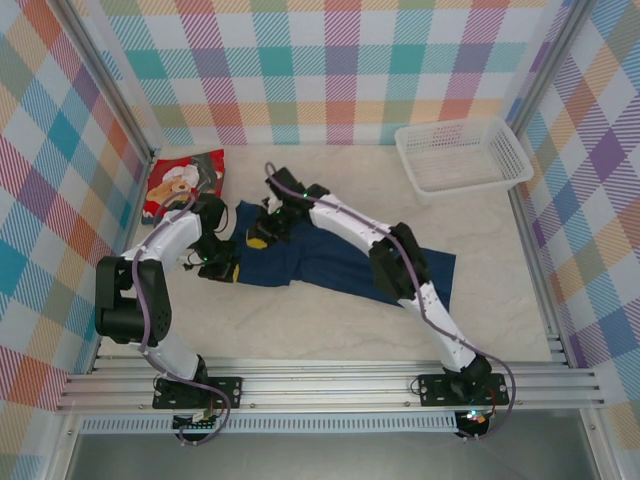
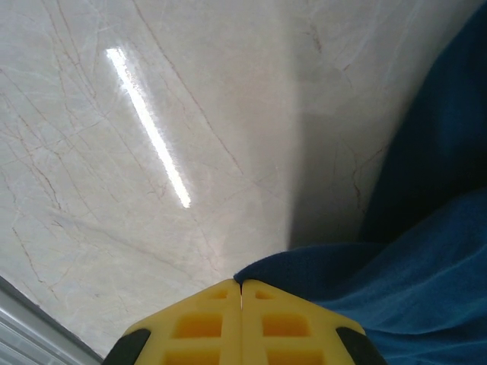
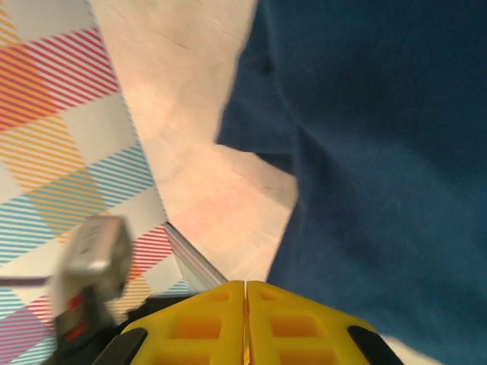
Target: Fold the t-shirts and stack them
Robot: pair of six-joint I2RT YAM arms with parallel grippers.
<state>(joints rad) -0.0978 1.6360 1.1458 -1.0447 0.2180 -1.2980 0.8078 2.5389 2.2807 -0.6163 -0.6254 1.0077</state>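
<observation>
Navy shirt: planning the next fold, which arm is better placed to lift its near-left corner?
Left, probably: left claw shut at that navy shirt corner; right claw sits at the far edge.

Cloth partly covered and blurred
The right arm [image 1: 398,262] hides the middle of the navy shirt [image 1: 320,268]; right wrist view blurred, shirt cut by its edges.

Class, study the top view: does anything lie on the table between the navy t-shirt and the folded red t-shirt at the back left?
No loose object. Between the navy t-shirt and the red t-shirt there is bare table, crossed by the left arm. The basket sits at the back right, well aside.
</observation>
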